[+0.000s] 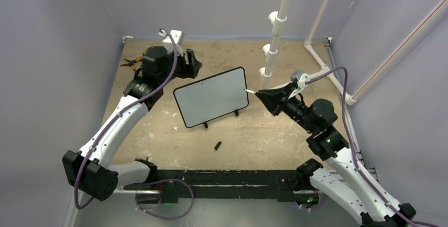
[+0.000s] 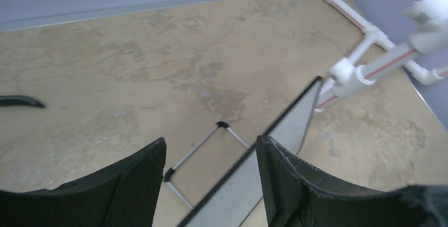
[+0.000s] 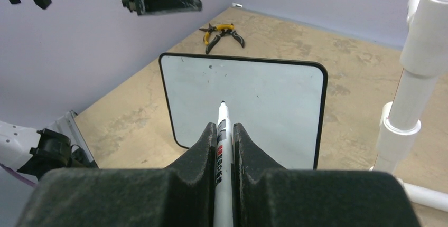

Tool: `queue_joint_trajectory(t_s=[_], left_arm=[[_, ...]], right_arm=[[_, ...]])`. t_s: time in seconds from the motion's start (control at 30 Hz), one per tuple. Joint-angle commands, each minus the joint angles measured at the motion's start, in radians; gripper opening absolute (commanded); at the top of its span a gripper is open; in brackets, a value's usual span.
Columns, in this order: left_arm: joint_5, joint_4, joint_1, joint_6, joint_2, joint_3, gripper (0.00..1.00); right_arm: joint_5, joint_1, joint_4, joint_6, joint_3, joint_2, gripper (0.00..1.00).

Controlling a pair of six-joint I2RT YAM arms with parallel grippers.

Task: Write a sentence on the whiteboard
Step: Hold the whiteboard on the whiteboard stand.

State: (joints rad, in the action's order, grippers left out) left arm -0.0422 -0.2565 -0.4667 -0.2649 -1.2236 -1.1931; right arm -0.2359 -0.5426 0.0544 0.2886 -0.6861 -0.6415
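- I see the small black-framed white whiteboard [image 1: 211,97] standing tilted on the tan surface [image 1: 253,132], between the arms.
- Right pincer [image 3: 224,126] clenched on a white marker [image 3: 222,115]; whether the tip touches the board is unclear.
- Left pincer [image 2: 211,141] released, nothing between its fingers.

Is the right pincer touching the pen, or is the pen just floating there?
Touching. The right wrist view shows the right pincer shut on the pen, a finger pressed against each side.
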Motion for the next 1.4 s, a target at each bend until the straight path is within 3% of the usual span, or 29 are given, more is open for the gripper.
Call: queue_joint_trajectory(t_s=[0.0,0.17,0.33,0.5,0.67,0.93,1.37], left_arm=[[-0.090,-0.010,0.162,0.029,0.106,0.060,0.62],[-0.043,0.014,0.276,0.010,0.213,0.207,0.63],[-0.016,0.052,0.300,-0.006,0.304,0.325,0.63],[-0.049,0.100,0.301,-0.005,0.406,0.397,0.62],[-0.073,0.079,0.301,0.005,0.421,0.411,0.55],[-0.181,0.104,0.301,0.003,0.418,0.428,0.47],[-0.259,0.108,0.301,-0.002,0.373,0.426,0.37]], right_arm=[[-0.020,-0.001,0.152,0.004,0.032,-0.030,0.00],[-0.043,-0.034,0.288,0.021,0.056,-0.134,0.00],[0.121,-0.216,0.385,-0.014,0.025,-0.286,0.00],[0.085,-0.273,0.553,0.035,-0.007,-0.458,0.00],[0.166,-0.378,0.631,0.012,-0.087,-0.632,0.00],[0.233,-0.446,0.716,0.005,-0.192,-0.807,0.00],[0.326,-0.479,0.728,-0.027,-0.291,-0.941,0.00]])
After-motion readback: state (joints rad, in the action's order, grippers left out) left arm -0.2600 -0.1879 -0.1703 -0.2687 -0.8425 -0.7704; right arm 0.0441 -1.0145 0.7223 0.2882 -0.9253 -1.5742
